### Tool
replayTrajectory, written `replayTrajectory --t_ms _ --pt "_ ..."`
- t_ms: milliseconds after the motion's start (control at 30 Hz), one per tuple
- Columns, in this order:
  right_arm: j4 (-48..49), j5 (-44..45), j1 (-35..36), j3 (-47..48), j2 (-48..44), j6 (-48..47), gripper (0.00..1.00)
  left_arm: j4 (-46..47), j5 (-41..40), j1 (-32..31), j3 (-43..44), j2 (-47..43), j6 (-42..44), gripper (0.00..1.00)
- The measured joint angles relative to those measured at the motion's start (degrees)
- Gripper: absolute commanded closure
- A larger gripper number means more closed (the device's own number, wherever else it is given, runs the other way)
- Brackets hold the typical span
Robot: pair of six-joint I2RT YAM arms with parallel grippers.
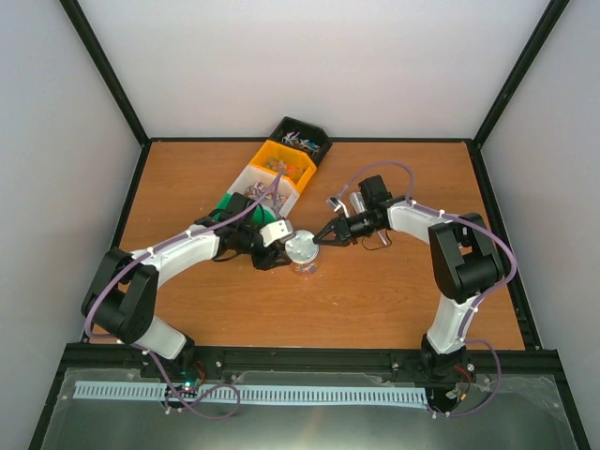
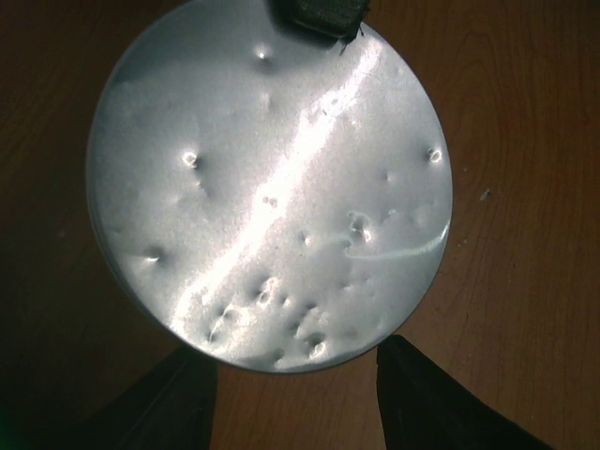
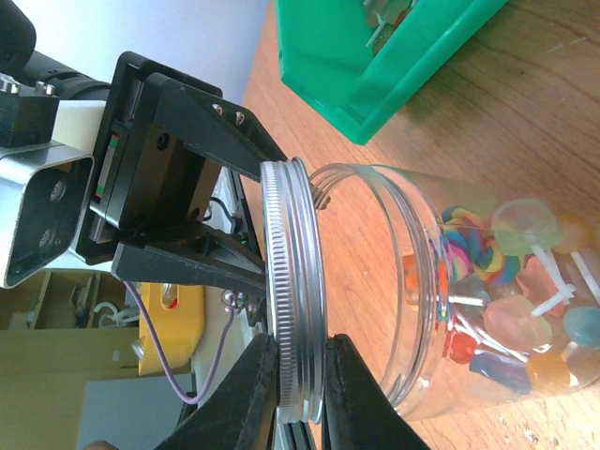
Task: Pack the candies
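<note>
right gripper [image 3: 302, 354]: jaws are pinching tight on the rim of the lid [image 2: 272, 187], edge-on.
left gripper [image 2: 295, 364]: jaws are standing part open under the lid, at the jar's rim.
candies [image 3: 511, 300]: lying inside the clear jar [image 3: 394, 202], which is standing on the counter [image 1: 394, 291] directly under the lid.
key relation: lid is sitting just off the jar mouth with a thin gap showing; the right arm is carrying it.
in the way: green bin [image 3: 375, 66] is standing near the jar; the left jaws are crowding the jar's mouth.
</note>
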Motion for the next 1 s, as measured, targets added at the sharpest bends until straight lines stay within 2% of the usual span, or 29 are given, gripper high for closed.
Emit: replayTrajectory --t_ms 100,500,1000 --pt "-0.2 0.0 0.0 0.1 0.0 -0.2 0.86 0.1 0.2 0.0 0.3 0.0 -0.2 0.51" --pt "-2.4 1.2 0.0 3.6 0.0 -2.5 0.54 0.7 0.5 0.0 1.5 0.9 -2.0 0.54" --pt "-4.9 6.1 -0.4 4.6 -2.2 -4.7 0.41 0.9 0.5 0.0 1.6 1.2 -2.8 0.54"
